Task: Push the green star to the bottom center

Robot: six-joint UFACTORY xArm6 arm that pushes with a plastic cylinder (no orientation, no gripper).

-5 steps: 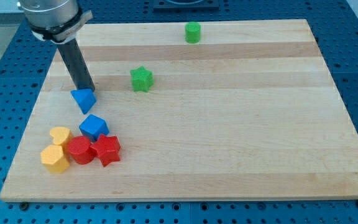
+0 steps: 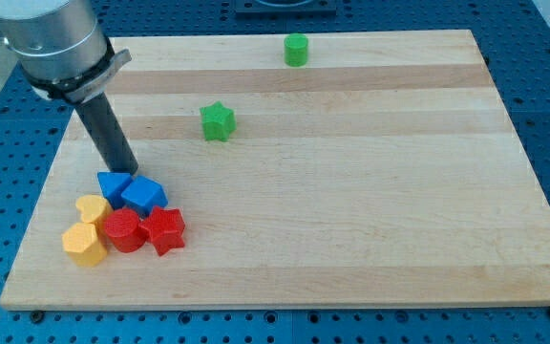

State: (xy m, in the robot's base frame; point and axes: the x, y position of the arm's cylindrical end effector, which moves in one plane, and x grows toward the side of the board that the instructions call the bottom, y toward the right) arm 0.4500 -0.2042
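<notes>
One tip [image 2: 128, 172], no jaws fitted, nothing held, is set against the blue blocks [image 2: 130, 190]; the green star [image 2: 217, 121], well apart, risks being missed or deflected sideways.

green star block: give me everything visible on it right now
The green star is a small, solid-looking block with a star outline, a flat top face and darker green side walls; it looks like matte plastic. It lies flat on the wooden board, in the upper half, left of centre. Nothing touches it: my tip is well away toward the view's lower left, at the blue blocks.
</notes>
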